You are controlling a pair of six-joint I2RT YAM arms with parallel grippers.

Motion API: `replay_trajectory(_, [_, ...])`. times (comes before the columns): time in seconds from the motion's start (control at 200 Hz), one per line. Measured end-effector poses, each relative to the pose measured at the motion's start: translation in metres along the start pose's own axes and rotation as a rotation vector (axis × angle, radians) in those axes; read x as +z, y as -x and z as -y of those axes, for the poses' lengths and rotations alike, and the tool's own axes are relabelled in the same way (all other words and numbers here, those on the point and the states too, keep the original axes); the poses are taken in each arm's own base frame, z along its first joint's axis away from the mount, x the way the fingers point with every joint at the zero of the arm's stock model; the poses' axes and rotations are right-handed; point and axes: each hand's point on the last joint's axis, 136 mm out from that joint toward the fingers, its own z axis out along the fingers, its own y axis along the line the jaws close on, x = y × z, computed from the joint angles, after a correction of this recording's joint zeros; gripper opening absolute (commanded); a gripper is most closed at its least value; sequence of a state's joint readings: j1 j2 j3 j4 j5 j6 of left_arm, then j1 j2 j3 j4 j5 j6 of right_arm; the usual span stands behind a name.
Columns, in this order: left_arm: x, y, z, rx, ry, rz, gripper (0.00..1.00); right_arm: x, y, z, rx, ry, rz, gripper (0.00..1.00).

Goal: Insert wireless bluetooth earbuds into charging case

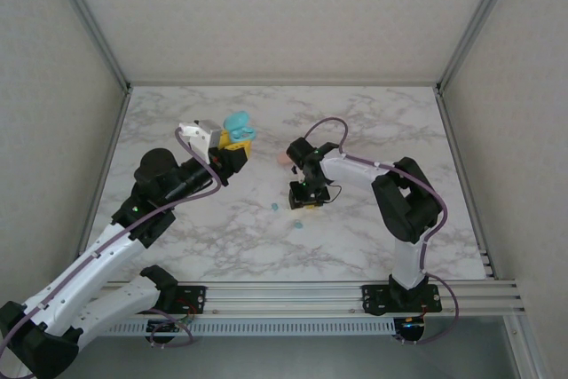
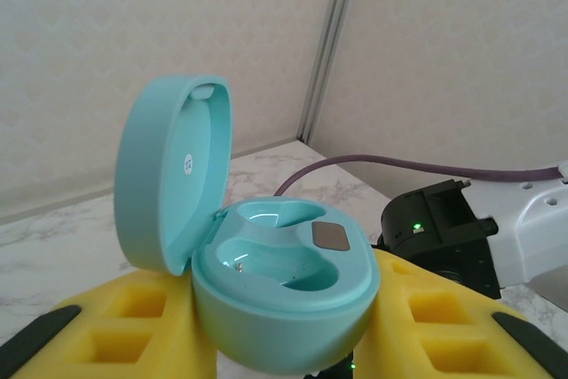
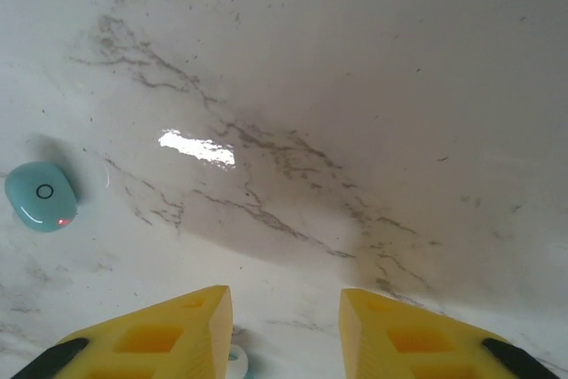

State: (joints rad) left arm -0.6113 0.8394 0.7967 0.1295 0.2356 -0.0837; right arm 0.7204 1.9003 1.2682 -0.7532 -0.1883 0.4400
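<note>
Top external view: the left arm's pincer is up above the counter and clamped on the teal charging case, which has its lid flipped open. The left wrist view makes it pretty clear. The case base sits squeezed between the two yellow fingers, with the lid standing up on its hinge at the left. Both wells are empty and glossy, and there's a small grey patch on the rim.

On the other side, the right pincer points down, close to the counter. Two tiny teal earbuds lie loose on the marble by it: the first earbud just to its left, the second earbud just on the near side, toward the bases. Both are well apart from the case.

In the right wrist view the yellow fingers are spread with bare marble in the gap, so that pincer's open and gripping nothing. One teal bud lies off to the left with a ring mark and a red dot on it, can't tell which of the two. A sliver of teal pokes in at the bottom edge right by one finger, too cut off to say if it touches.
</note>
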Motion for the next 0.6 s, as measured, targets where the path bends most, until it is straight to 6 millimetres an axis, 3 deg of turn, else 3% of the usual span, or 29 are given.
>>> replay_trajectory(0.601, [0.002,-0.002,-0.001,-0.002,0.001,-0.007,0.31,0.014,-0.028,-0.025,-0.076,0.020,-0.079,0.37])
